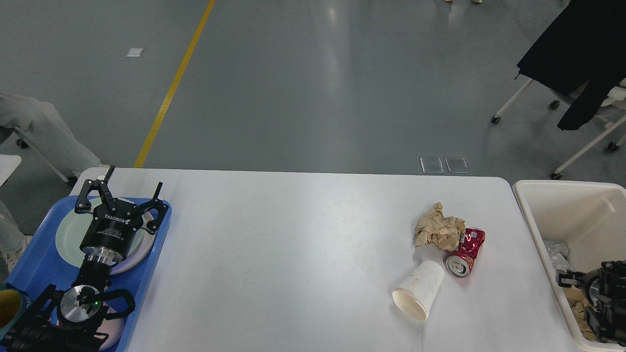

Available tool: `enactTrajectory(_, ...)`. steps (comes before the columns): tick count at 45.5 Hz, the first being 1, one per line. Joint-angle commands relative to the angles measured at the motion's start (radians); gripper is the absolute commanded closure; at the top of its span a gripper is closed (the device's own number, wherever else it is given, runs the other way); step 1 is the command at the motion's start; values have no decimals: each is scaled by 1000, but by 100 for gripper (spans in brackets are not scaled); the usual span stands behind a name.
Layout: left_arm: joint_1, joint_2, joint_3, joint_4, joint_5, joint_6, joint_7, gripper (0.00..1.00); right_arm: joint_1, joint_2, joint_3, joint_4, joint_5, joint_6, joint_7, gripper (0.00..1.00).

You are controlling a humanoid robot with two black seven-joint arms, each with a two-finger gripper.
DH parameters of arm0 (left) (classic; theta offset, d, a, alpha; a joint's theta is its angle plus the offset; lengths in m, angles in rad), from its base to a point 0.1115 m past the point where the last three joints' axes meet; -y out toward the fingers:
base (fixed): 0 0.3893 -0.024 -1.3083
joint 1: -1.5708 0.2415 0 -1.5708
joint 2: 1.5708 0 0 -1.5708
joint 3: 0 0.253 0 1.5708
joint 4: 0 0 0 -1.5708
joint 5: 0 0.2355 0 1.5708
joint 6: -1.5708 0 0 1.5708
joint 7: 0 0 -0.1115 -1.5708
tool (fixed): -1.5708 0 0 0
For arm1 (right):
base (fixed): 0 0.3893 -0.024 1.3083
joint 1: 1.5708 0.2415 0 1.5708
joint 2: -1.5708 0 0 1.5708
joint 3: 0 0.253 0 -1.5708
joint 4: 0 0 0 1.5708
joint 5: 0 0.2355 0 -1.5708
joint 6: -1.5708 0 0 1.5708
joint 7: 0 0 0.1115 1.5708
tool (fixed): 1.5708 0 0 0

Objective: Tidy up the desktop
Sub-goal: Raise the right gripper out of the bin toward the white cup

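Grey floor surrounds the desktop (293,244); left claw (120,198) spread empty over a tray (34,269), right claw (570,279) unreadable.

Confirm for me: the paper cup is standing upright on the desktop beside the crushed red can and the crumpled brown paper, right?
Not quite. The head view shows the paper cup lying on its side, its open mouth toward the near edge of the desktop. The rest holds: it sits beside the crushed red can and the crumpled brown paper.
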State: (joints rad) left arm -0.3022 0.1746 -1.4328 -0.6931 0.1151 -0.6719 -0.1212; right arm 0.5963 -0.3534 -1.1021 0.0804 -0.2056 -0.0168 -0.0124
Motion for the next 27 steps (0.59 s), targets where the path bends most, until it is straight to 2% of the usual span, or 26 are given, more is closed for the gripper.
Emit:
enactTrajectory(1,0,0,0,1,0,0,0,4,51,-9,2,31,0,14,-1,0)
enactTrajectory(7,0,0,0,0,0,0,0,4,161,-88,-1,160,-3,63,-6,0)
enactTrajectory(12,0,-1,0,0,0,0,0,4,351,-144,-18,341,-21,147,-18,0)
enactTrajectory(19,0,-1,0,0,0,0,0,4,620,-197,-61,594,-66,284,-113,0)
enactTrajectory(27,0,0,0,0,0,0,0,4,959,-165,-160,855,-69,481,-202,0)
